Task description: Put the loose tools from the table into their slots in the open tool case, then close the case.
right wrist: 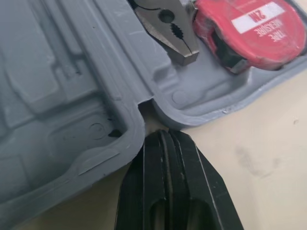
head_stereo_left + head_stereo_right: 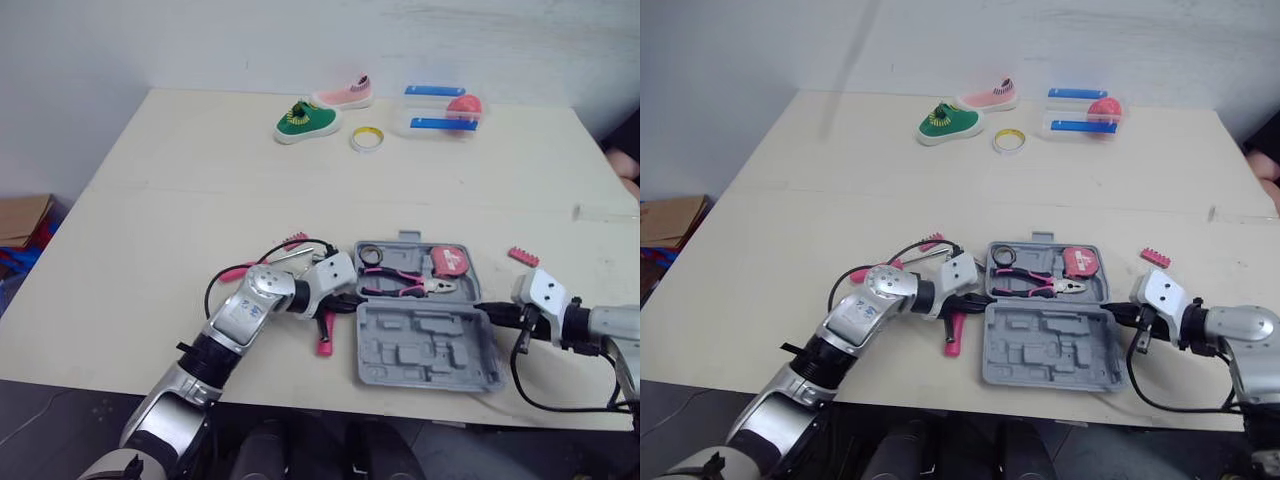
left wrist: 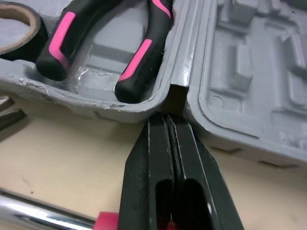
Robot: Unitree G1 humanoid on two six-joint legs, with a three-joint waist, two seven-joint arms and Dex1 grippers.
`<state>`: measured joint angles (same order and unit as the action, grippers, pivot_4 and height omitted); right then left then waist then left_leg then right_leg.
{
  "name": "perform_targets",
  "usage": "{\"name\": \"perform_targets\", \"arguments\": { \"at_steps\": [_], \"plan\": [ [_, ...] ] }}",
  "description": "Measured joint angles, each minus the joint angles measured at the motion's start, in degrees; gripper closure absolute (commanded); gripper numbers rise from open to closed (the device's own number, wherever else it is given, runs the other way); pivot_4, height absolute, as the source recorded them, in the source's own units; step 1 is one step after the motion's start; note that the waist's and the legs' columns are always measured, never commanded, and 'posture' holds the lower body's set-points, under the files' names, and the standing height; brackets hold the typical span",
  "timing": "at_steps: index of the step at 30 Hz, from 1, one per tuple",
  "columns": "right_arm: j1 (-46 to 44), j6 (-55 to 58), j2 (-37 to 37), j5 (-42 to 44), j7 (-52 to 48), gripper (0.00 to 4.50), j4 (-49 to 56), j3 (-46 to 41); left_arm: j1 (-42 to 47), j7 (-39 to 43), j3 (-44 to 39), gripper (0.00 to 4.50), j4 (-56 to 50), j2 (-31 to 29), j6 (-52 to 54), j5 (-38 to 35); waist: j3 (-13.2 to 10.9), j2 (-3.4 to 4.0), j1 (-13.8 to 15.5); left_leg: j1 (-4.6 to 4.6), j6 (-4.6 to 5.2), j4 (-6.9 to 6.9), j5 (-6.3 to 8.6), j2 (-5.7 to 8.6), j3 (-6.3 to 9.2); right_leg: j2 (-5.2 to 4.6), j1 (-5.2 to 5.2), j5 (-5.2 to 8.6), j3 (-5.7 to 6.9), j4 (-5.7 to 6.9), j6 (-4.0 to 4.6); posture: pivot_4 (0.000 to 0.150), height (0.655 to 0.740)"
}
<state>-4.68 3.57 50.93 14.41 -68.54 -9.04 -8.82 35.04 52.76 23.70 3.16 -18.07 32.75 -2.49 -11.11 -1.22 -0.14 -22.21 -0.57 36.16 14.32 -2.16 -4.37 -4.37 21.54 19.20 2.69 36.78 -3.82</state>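
Left hand (image 3: pixel 166 122) and right hand (image 1: pixel 165 139), closed empty, flank the open grey plastic tool case (image 2: pixel 425 350) at 9 and 3 o'clock; apparently next: back to the loose tools, case left open.

Red tape measure (image 1: pixel 249 36), seated in the grey tool case (image 1: pixel 201 103): white label strip across its face, printed "2M" in large red characters, upside down in the right wrist view. A smaller line of print runs beside the "2M"; it reads "TAPE MEASURE".
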Motion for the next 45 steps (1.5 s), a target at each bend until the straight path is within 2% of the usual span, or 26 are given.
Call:
{"name": "perform_targets", "arguments": {
  "at_steps": [5, 25, 35, 40, 41, 42, 44, 45],
  "plan": [
    [2.32, 4.03, -0.03, 0.89, 0.64, 4.47, 4.51, -0.28, -0.05, 2.55, 0.23, 4.50, -1.47, -1.76, 1.98, -0.44, 0.00, 0.00, -0.12, 0.03, 0.15, 0.01, 0.09, 0.00, 0.01, 0.00, 0.00, 0.00, 0.00, 0.08, 0.01, 0.150, 0.7400],
    [3.63, 5.41, -0.37, 0.97, 2.53, 4.47, 6.80, -0.71, -0.51, 5.64, 0.26, 4.50, -4.44, -4.56, 2.50, -1.07, 0.00, 0.00, -0.03, -0.01, 0.20, 0.01, 0.12, 0.00, 0.02, -0.01, 0.02, 0.01, 0.00, 0.05, 0.02, 0.150, 0.7400],
    [10.81, 6.57, 2.89, 6.64, 1.33, 4.47, 8.44, -14.11, -2.93, 14.88, -6.38, 4.50, -12.38, -14.63, 0.12, -10.47, 0.00, 0.00, -0.04, 0.01, 0.26, -0.04, 0.15, -0.01, 0.03, -0.03, 0.01, 0.03, -0.01, 0.03, 0.05, 0.150, 0.7400],
    [14.16, 6.61, 5.54, 8.62, -0.33, 4.47, 6.45, -23.23, -9.38, 15.49, -19.63, 4.50, -12.95, -19.50, -3.62, -16.70, -0.02, 0.02, 0.02, 0.02, 0.31, -0.08, 0.18, -0.04, 0.08, -0.02, 0.01, 0.07, 0.05, 0.03, 0.12, 0.150, 0.7400],
    [14.77, 6.47, 5.96, 8.63, -0.55, 4.50, 6.05, -24.33, -10.12, 15.15, -22.15, 4.00, -12.23, -20.22, -4.22, -17.67, -0.02, 0.02, 0.04, 0.01, 0.31, -0.08, 0.19, -0.04, 0.10, -0.03, 0.01, 0.07, 0.06, 0.03, 0.12, 0.150, 0.7400],
    [15.60, 6.25, 6.14, 8.59, -0.73, 4.18, 5.48, -25.72, -11.14, 14.39, -25.13, 3.76, -11.00, -21.12, -4.98, -18.27, -0.02, 0.02, 0.06, 0.01, 0.34, -0.08, 0.20, -0.03, 0.09, -0.04, 0.01, 0.07, 0.06, 0.03, 0.12, 0.150, 0.7400],
    [17.61, 5.23, 6.14, 8.12, -0.54, 3.56, 3.78, -28.36, -12.69, 12.29, -30.58, 2.97, -7.49, -22.50, -6.13, -19.16, -0.02, 0.02, 0.06, 0.00, 0.36, -0.11, 0.22, -0.03, 0.09, -0.04, 0.03, 0.07, 0.07, -0.01, 0.13, 0.150, 0.7400],
    [18.64, 4.92, 6.10, 7.98, -0.30, 3.07, 3.32, -29.75, -13.26, 11.04, -33.34, 2.54, -5.22, -23.07, -7.01, -19.44, -0.02, 0.02, 0.06, 0.00, 0.36, -0.13, 0.22, -0.03, 0.09, -0.05, 0.03, 0.08, 0.07, -0.02, 0.13, 0.150, 0.7400]
  ]
}}
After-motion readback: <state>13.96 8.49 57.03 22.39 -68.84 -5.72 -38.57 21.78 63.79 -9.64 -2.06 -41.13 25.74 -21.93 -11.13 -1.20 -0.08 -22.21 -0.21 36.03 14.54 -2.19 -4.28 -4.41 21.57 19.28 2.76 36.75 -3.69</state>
